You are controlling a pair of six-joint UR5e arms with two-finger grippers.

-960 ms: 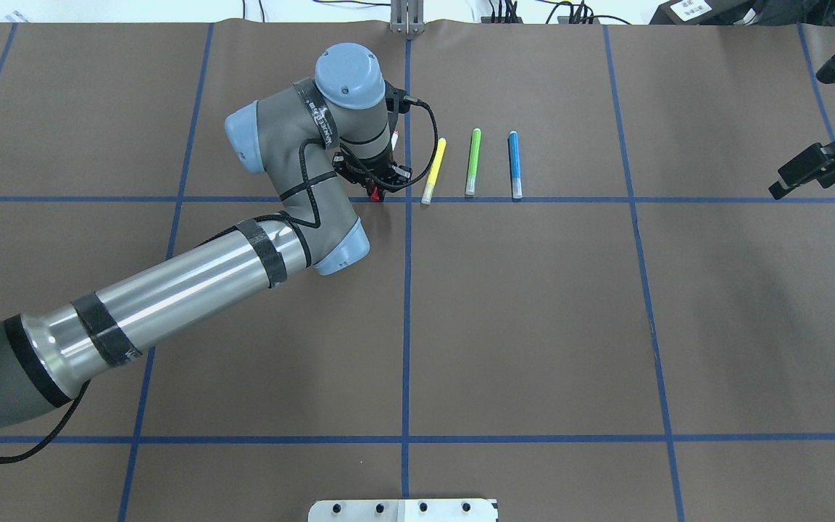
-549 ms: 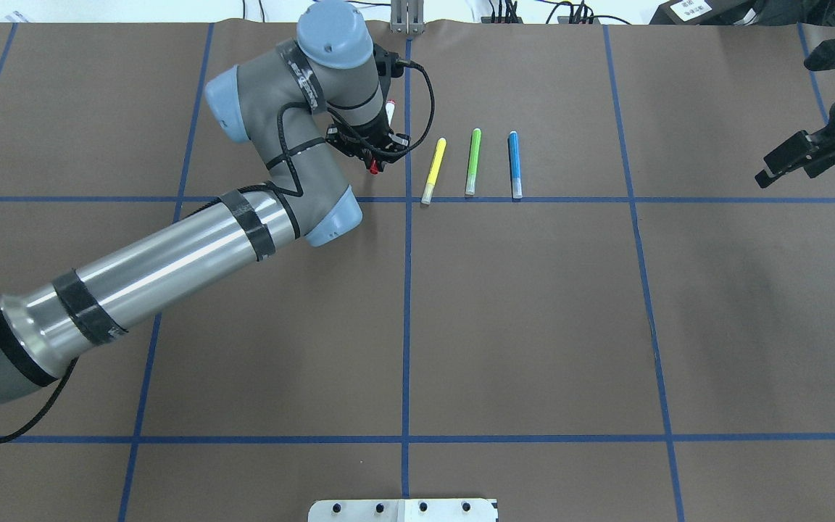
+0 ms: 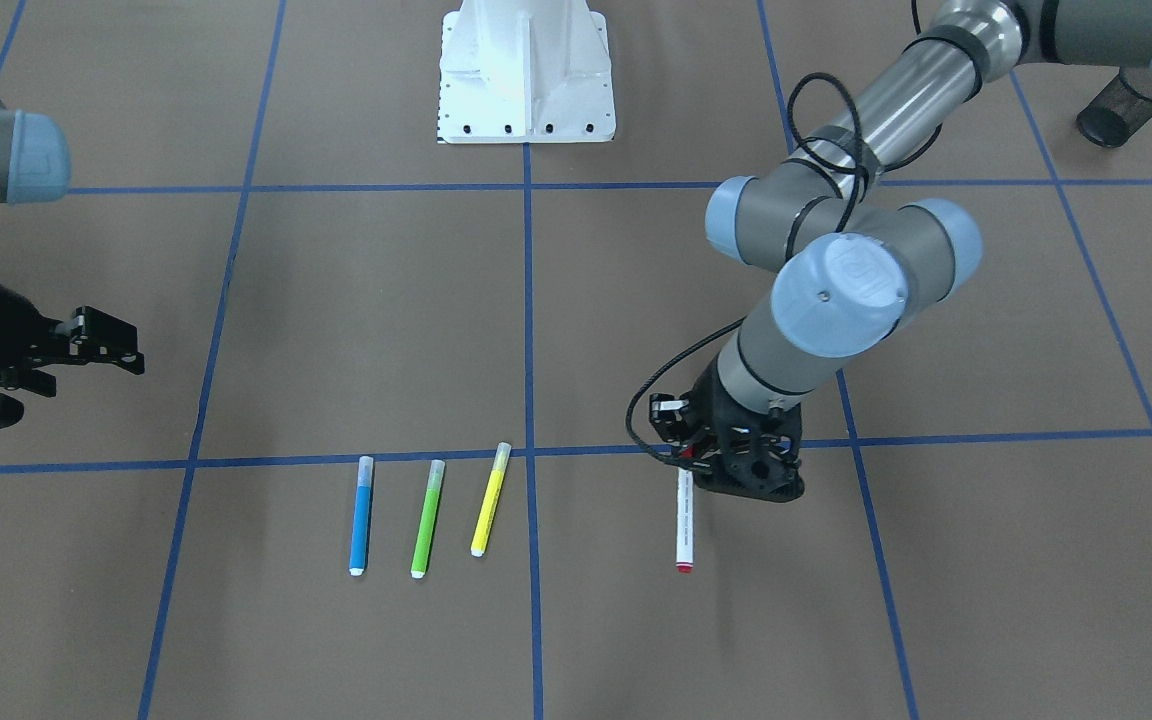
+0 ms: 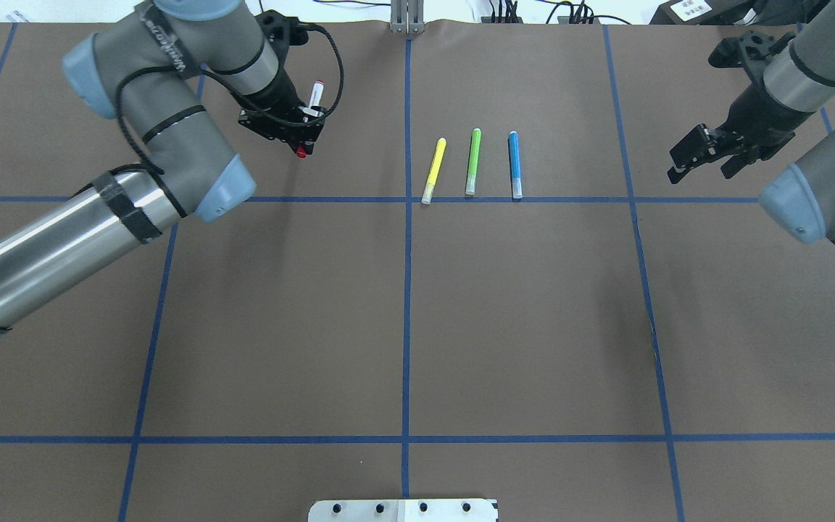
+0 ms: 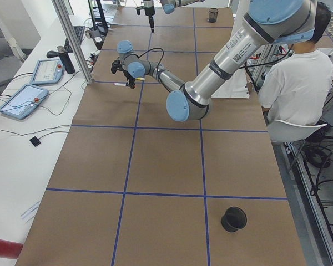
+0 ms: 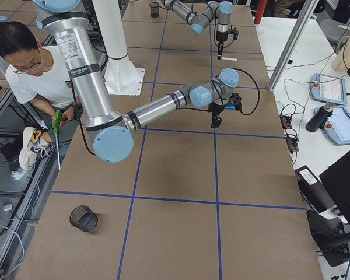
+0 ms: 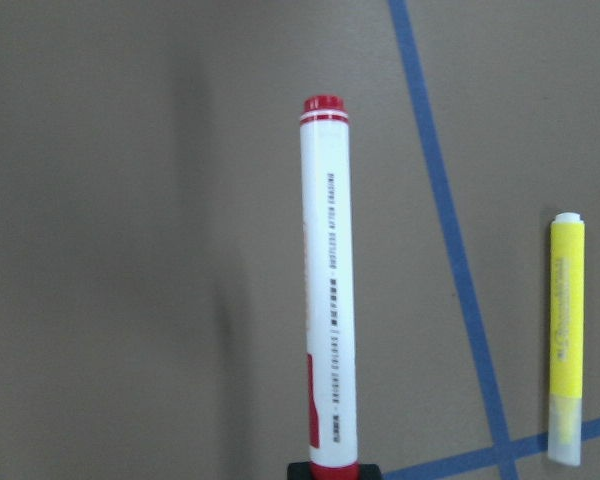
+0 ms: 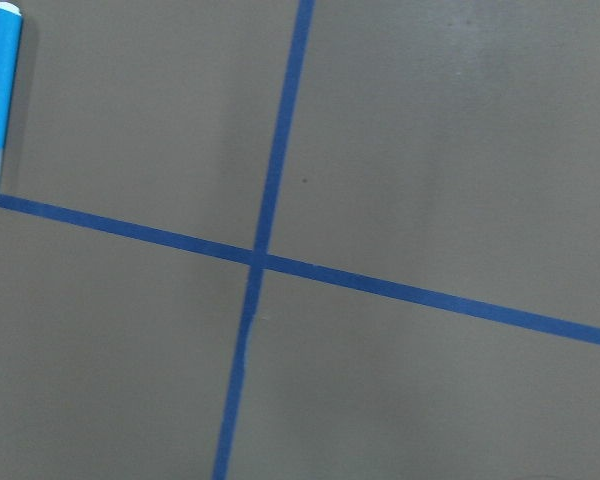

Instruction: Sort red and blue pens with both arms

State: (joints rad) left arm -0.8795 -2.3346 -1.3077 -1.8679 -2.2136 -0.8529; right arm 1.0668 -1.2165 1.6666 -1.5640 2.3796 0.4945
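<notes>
I counted one red-capped white marker (image 3: 683, 520), one blue marker (image 4: 514, 165), one green marker (image 4: 473, 162), one yellow marker (image 4: 434, 170), two silver-grey robot arms (image 4: 62, 239), two black mesh cups (image 5: 233, 219).

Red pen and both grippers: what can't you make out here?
Red pen: gripped end cut off by the bottom edge of the left wrist view; barrel print too small to read.
Left gripper: overhead, its own body hides where the fingers meet the pen.
Right gripper: fingers out of frame in the right wrist view.

Bright, even overhead light; soft shadows; imgs sharp.
</notes>
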